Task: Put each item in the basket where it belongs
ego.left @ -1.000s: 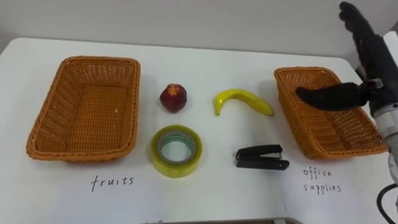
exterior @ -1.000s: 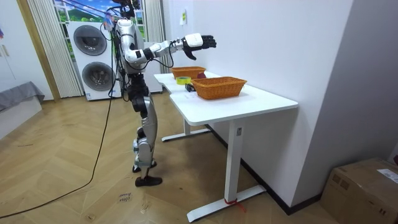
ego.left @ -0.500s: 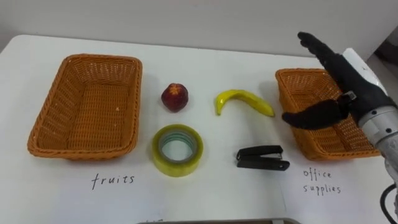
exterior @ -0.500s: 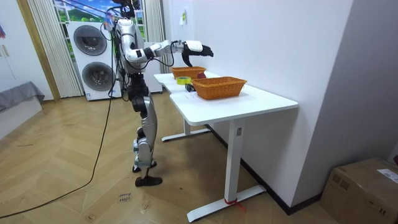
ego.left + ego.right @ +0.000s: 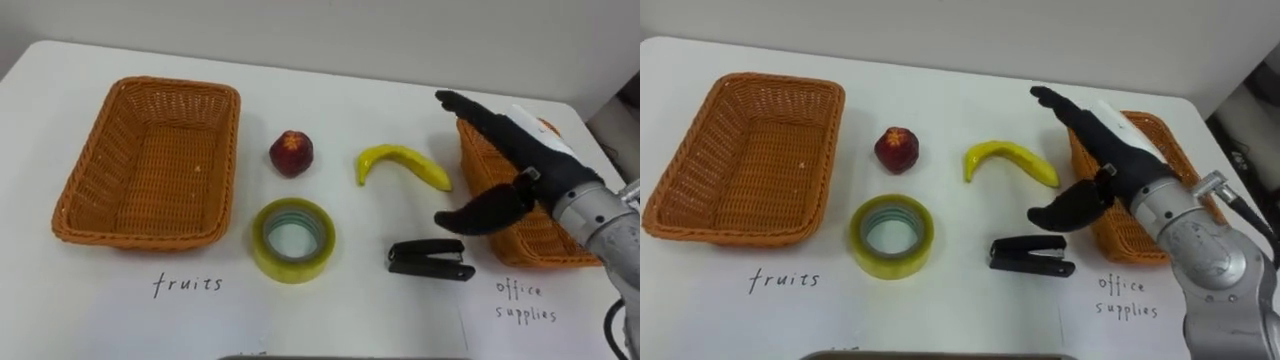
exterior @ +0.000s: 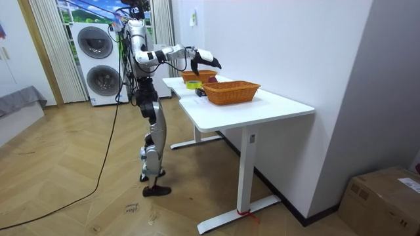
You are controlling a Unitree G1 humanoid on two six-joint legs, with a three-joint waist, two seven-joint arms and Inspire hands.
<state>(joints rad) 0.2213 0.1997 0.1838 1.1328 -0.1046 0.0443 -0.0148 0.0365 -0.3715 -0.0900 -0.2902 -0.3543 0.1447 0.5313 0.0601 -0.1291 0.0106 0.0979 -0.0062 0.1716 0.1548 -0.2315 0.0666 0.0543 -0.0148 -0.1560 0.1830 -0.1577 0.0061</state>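
- The robot's black right hand (image 5: 535,170) had swung left and downward over the last second. It had moved from high above the far side of the right-hand orange wicker basket (image 5: 540,256) to hover over that basket's left rim.
- Its fingers were straight and spread, with the thumb held apart beneath them, and they grasped nothing.
- This looked like the start of a first pick. The thumb tip hung just above the black stapler (image 5: 431,259) and the fingertips were near the curved yellow banana (image 5: 400,163), so the target could not be told.
- Nothing was sorted yet. The stapler, the banana, a small round red fruit (image 5: 291,153) and a yellowish roll of clear tape (image 5: 292,239) all lay on the white desk (image 5: 350,100) between the baskets.
- The left-hand orange wicker basket (image 5: 150,90) stood empty, well apart from the hand.
- The banana and stapler lay near each other, so a reach for one risked nudging the other.
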